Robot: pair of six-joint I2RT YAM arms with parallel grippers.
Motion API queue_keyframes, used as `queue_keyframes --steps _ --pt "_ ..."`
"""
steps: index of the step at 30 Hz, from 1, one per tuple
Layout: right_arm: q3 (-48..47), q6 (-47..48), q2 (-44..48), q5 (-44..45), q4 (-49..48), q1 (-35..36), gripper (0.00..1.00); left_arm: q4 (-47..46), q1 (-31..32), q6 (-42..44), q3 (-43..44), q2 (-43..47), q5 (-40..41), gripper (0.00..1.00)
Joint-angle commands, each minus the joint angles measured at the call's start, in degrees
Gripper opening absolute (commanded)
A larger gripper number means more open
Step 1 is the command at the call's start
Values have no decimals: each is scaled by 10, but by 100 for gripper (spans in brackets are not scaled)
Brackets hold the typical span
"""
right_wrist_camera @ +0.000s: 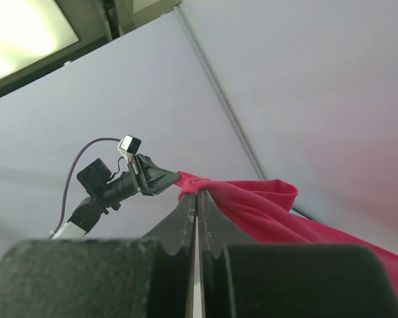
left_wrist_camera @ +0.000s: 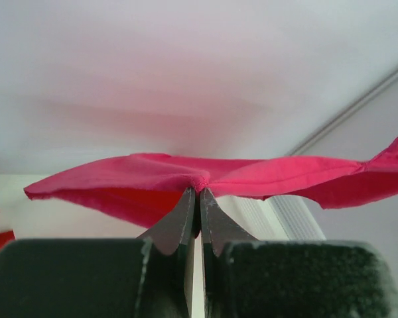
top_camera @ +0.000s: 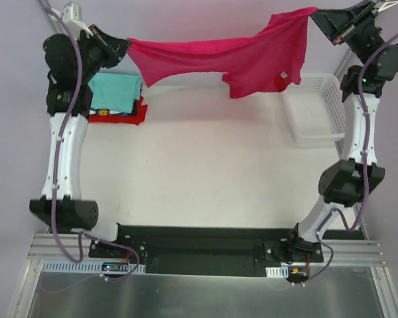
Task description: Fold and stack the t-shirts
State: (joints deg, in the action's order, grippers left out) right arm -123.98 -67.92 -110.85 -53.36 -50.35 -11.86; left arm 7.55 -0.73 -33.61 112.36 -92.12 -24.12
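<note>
Two pincers hold one magenta-pink t-shirt [top_camera: 239,56] stretched out in the air above the far side of the tabletop [top_camera: 205,172]. The left pincer [top_camera: 126,45] is clamped on the cloth's left end, its jaws pressed together with a small bunch of fabric caught at the tips (the left wrist view shows this plainly). The right pincer [top_camera: 312,14] is likewise closed on a pinch of the shirt's right end, which sits higher in the top view. Between the two the shirt sags, and most of the cloth hangs in loose folds nearer the right side. At the far left of the tabletop a folded teal t-shirt [top_camera: 113,91] lies on top of a red t-shirt [top_camera: 139,111], both well below the held cloth's left end. A white mesh basket [top_camera: 331,109] stands at the right edge of the tabletop.
</note>
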Motion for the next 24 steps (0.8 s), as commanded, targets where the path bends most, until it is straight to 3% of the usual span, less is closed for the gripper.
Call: queue_keyframes --steps 1,2,6,7,8,10,11,12,13,16,20,24 --pt "129 -42 196 -31 -167 3 1 -67 -1 -8 -175 194 -15 0" --pt "220 -46 230 -40 -184 3 1 -68 -1 -12 -211 225 -10 0" --pt "426 -132 369 -74 -302 4 1 -54 -1 -26 -368 380 -17 0" --pt "469 -175 391 -74 -359 7 1 -53 -1 -36 -441 407 -16 0" --pt "562 -182 414 -67 -374 5 1 -35 -1 -67 -475 463 -2 0" --pt "644 -181 507 -57 -370 6 2 -25 -1 -95 -569 522 -2 0" --pt "681 -189 537 -63 -363 10 19 -11 -1 -125 -597 577 -2 6" --pt "719 -193 559 -73 -353 13 53 2 -1 -134 -619 603 -13 86" --pt "730 -193 596 -91 -310 13 95 13 -1 -139 -650 626 -16 99" --pt "710 -140 637 -125 -211 16 96 94 -1 -120 -629 676 1 99" --pt "661 -76 644 -109 -125 24 96 123 -1 -98 -535 630 -12 99" --pt "617 63 651 -106 59 24 96 128 -1 -95 -464 593 -12 99"
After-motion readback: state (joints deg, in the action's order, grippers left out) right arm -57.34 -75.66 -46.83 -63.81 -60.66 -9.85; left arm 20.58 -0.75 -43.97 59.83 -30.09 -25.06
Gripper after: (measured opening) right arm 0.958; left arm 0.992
